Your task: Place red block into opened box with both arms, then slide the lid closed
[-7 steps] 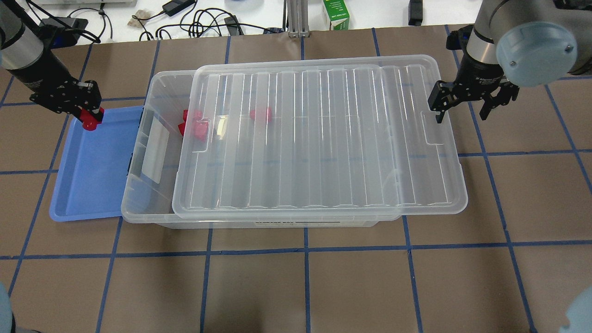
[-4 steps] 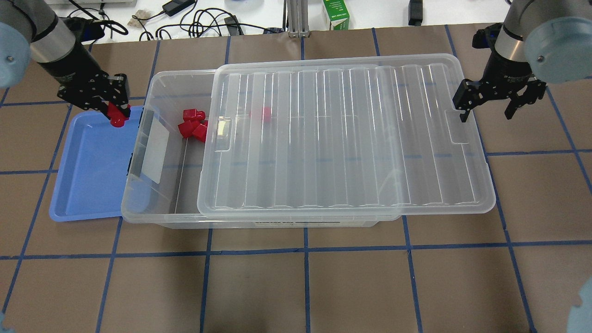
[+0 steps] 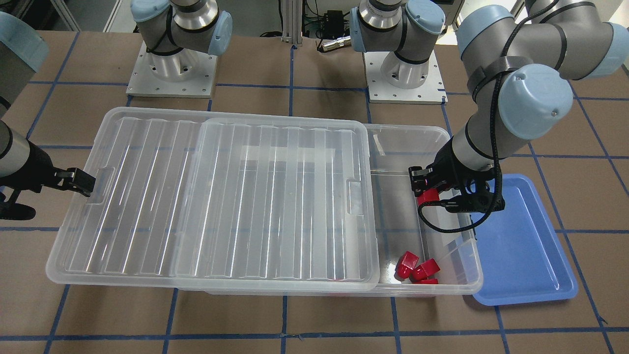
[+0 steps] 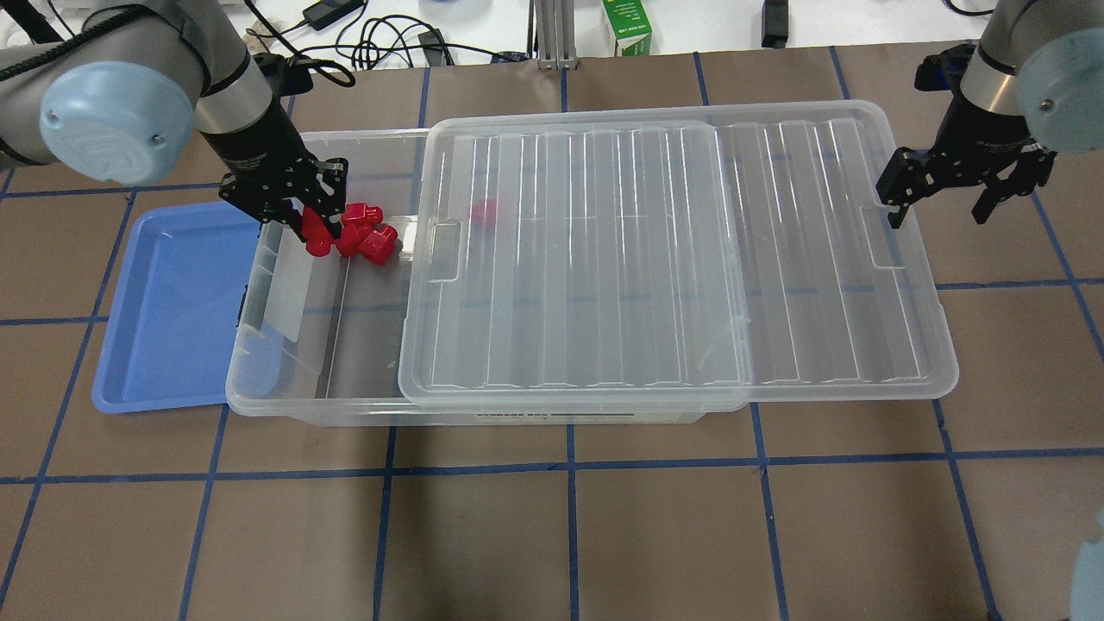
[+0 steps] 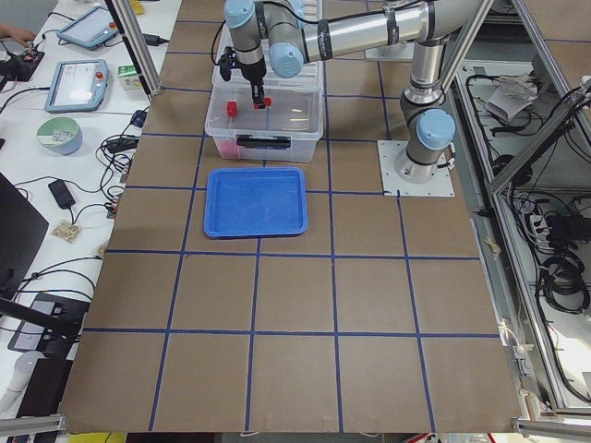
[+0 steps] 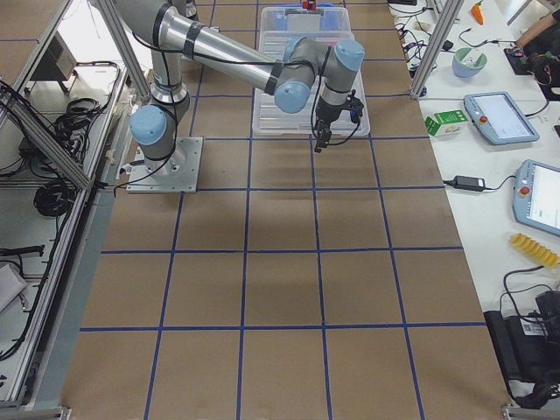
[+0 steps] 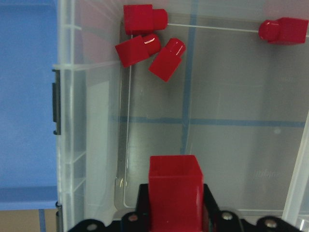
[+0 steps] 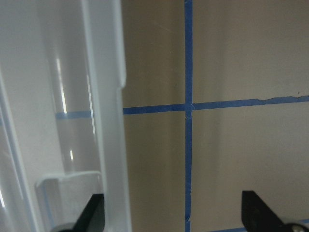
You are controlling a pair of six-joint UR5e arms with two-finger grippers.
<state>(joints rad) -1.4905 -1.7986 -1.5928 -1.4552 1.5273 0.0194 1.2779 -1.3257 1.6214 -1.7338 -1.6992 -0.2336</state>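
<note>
My left gripper (image 4: 316,231) is shut on a red block (image 7: 174,189) and hangs over the uncovered left end of the clear box (image 4: 259,362). Three more red blocks (image 4: 366,237) lie clustered on the box floor beside it. A fourth (image 4: 486,211) shows through the ribbed clear lid (image 4: 673,259). The lid lies shifted right and overhangs the box's right end. My right gripper (image 4: 937,214) is open at that end, with one finger in the lid's handle recess (image 4: 881,246). In the front view the held block (image 3: 426,196) is above the box's open part.
An empty blue tray (image 4: 172,302) touches the box's left end, partly under its rim. Cables and a green carton (image 4: 627,26) lie on the white bench behind the table. Both arm bases (image 3: 172,73) stand beyond the box in the front view.
My left gripper carried the red block right, from over the blue tray to over the box's open end. My right gripper moved right and the lid slid with it, widening the opening.
</note>
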